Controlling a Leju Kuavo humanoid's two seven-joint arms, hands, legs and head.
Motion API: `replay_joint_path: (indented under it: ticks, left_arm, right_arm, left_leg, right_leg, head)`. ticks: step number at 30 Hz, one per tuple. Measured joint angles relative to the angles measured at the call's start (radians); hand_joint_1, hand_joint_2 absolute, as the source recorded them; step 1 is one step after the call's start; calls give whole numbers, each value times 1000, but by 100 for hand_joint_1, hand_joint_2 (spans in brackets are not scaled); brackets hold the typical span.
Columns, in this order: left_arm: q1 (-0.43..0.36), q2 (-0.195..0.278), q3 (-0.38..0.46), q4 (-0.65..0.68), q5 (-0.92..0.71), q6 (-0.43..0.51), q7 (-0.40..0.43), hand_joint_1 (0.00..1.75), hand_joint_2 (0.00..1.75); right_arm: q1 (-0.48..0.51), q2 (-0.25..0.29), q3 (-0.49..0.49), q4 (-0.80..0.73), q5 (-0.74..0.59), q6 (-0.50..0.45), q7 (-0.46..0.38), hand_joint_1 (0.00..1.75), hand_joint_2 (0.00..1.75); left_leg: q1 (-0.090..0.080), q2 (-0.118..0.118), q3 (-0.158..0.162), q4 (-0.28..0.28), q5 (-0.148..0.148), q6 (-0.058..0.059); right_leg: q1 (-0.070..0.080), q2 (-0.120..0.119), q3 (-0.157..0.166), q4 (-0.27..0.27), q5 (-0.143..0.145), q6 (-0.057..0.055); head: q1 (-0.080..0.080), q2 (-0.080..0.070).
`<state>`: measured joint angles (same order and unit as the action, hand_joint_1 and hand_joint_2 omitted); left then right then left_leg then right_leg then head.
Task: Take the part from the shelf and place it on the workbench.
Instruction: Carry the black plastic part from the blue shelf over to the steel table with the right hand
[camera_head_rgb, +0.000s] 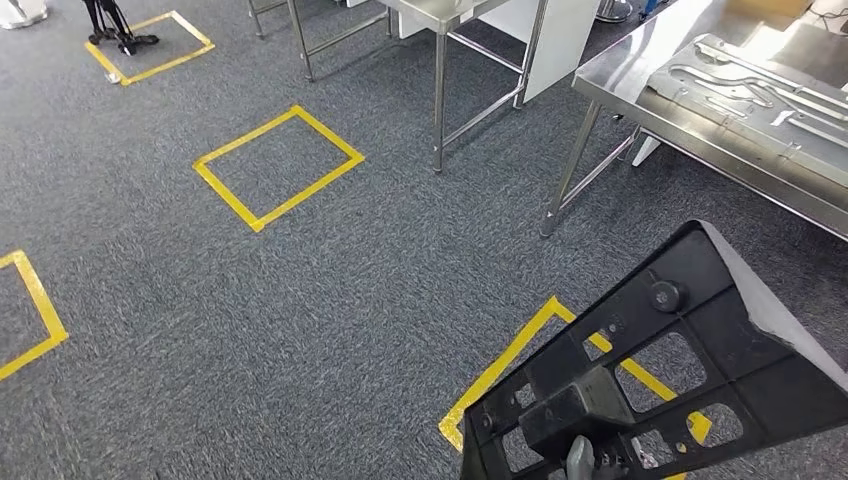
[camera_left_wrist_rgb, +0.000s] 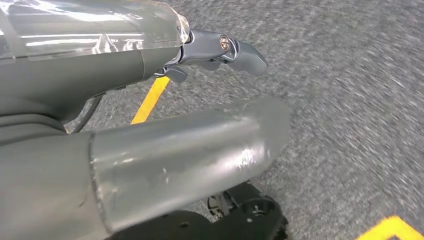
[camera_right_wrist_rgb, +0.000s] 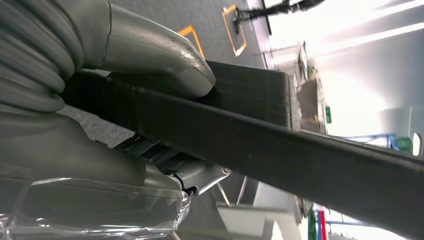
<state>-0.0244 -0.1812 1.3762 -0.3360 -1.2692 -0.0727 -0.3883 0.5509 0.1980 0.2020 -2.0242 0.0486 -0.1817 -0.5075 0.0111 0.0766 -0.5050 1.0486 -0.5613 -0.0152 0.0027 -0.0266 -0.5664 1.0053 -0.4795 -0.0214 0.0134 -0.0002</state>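
From the head view, you see the part (camera_head_rgb: 690, 350), a black flat plastic frame with cut-out windows and a round knob, held out low in front of the body over the grey carpet (camera_head_rgb: 330, 300) and a yellow taped square (camera_head_rgb: 510, 355). A grey fingertip of the right hand (camera_head_rgb: 580, 458) shows at the frame's near end, which suggests the grip sits on the thick block there so the long end can point ahead. The workbench (camera_head_rgb: 720, 140), a steel table with a grey metal panel (camera_head_rgb: 760, 90) on it, stands well apart, up and to the right; you are probably still carrying the part toward it.

From the left wrist view, the left hand (camera_left_wrist_rgb: 220, 52) hangs over blurred carpet with nothing in it. Its thumb stands apart from the one dark finger visible; how the others lie you cannot tell. A black piece at the picture's edge may be the part, close by, but the hand is not on it.

From the right wrist view, the right hand clamps the part's edge between the thick thumb (camera_right_wrist_rgb: 160, 55) and the fingers beneath, so the frame runs straight out from the hand toward bright windows.
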Motion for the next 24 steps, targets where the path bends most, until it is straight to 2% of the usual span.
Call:
replay_joint_path:
  ticks: [2,3,4,5,6,7,9,10,11,13,14,15,17,19,20,21,22,23,24]
  left_arm:
    - [2,3,1,0,-2,0,-3,0,0]
    - [4,4,2,1,-3,1,-5,0,0]
    - [5,6,3,1,-4,2,-8,0,0]
    - [6,10,3,1,-6,3,-12,0,0]
    - [5,14,4,1,-8,4,-18,0,0]
    - [4,19,4,1,-11,4,-24,0,0]
    - [2,28,5,2,-15,5,-37,0,0]
    - [1,32,6,3,-16,6,-42,0,0]
    - [-1,35,8,3,-17,6,-46,0,0]
    - [-5,39,10,5,-16,6,-51,0,0]
    - [-8,41,11,6,-16,6,-53,0,0]
    - [-9,42,12,7,-16,5,-56,0,0]
    - [-10,45,15,8,-16,5,-61,0,0]
    - [-9,47,19,8,-16,6,-63,0,0]
    - [-9,48,20,8,-16,6,-64,0,0]
    - [-11,48,20,9,-16,5,-64,0,0]
    - [-12,49,20,9,-16,5,-65,0,0]
    - [-14,49,20,10,-16,5,-66,0,0]
    - [-15,48,20,12,-17,5,-66,0,0]
  right_arm:
    - [-6,-1,5,2,6,-1,-3,175,175]
    - [-9,-2,8,3,10,-1,-5,175,175]
    - [-10,-4,11,5,12,-2,-6,175,175]
    - [-13,-6,15,7,14,-3,-8,175,175]
    - [-16,-9,19,10,14,-5,-10,175,175]
    - [-22,-13,24,14,15,-8,-12,175,175]
    - [-37,-22,36,20,15,-16,-18,175,175]
    - [-45,-27,45,23,16,-21,-21,175,175]
    - [-52,-32,52,25,16,-25,-22,175,175]
    - [-60,-42,66,28,17,-31,-24,175,175]
    - [-64,-48,72,29,17,-35,-24,175,175]
    - [-69,-54,79,30,18,-39,-24,175,175]
    - [-83,-65,92,33,18,-45,-24,175,175]
    - [-93,-73,103,37,18,-47,-24,175,175]
    - [-95,-77,106,39,18,-49,-24,175,175]
    - [-96,-80,110,40,18,-50,-24,175,175]
    - [-97,-83,113,41,18,-52,-24,175,175]
    - [-99,-86,116,42,19,-53,-24,175,175]
    - [-101,-87,119,42,19,-55,-24,175,175]
  left_leg:
    - [3,-55,-50,107,-57,-7]
    - [4,-65,-83,172,-82,-9]
    - [4,-68,-109,219,-93,-11]
    - [4,-68,-120,231,-83,-13]
    - [5,-71,-114,206,-54,-13]
    - [7,-81,-92,149,-14,-14]
    - [12,-129,-47,34,36,-11]
    - [14,-147,-36,2,43,-7]
    - [13,-155,-33,-8,40,-1]
    - [10,-134,-30,-12,44,15]
    - [10,-123,-29,-15,47,22]
    - [11,-110,-28,-18,50,29]
    - [11,-83,-28,-22,51,38]
    - [7,-52,-28,-22,49,41]
    - [6,-38,-27,-22,47,41]
    - [5,-25,-25,-22,45,41]
    - [4,-13,-22,-22,42,40]
    - [3,-2,-17,-22,39,39]
    - [0,8,-13,-22,36,36]
  right_leg:
    - [-5,22,5,-6,4,-6]
    - [-5,35,5,-6,4,-8]
    - [-5,49,5,-5,3,-8]
    - [-5,64,5,-3,3,-8]
    - [-6,79,6,0,2,-6]
    - [-7,93,5,4,0,-3]
    - [-8,120,-1,18,-5,6]
    - [-7,132,-6,24,-7,12]
    - [-8,143,-12,27,-6,18]
    - [-12,161,-19,27,-3,29]
    - [-12,149,-24,35,-8,34]
    - [-11,126,-35,56,-21,39]
    - [-9,63,-86,157,-77,46]
    - [-11,37,-147,277,-125,51]
    - [-12,32,-160,301,-124,52]
    - [-13,29,-153,288,-105,50]
    - [-11,22,-126,238,-73,46]
    - [-7,3,-88,165,-38,37]
    - [-1,-22,-53,101,-17,28]
  head:
    - [-4,0]
    - [-5,0]
    - [-5,0]
    - [-5,0]
    - [-5,0]
    - [-5,0]
    - [-5,0]
    - [-5,0]
    - [-5,0]
    - [-6,0]
    - [-5,0]
    - [-2,0]
    - [6,0]
    - [8,0]
    - [8,0]
    - [8,0]
    - [9,0]
    - [9,0]
    - [8,0]
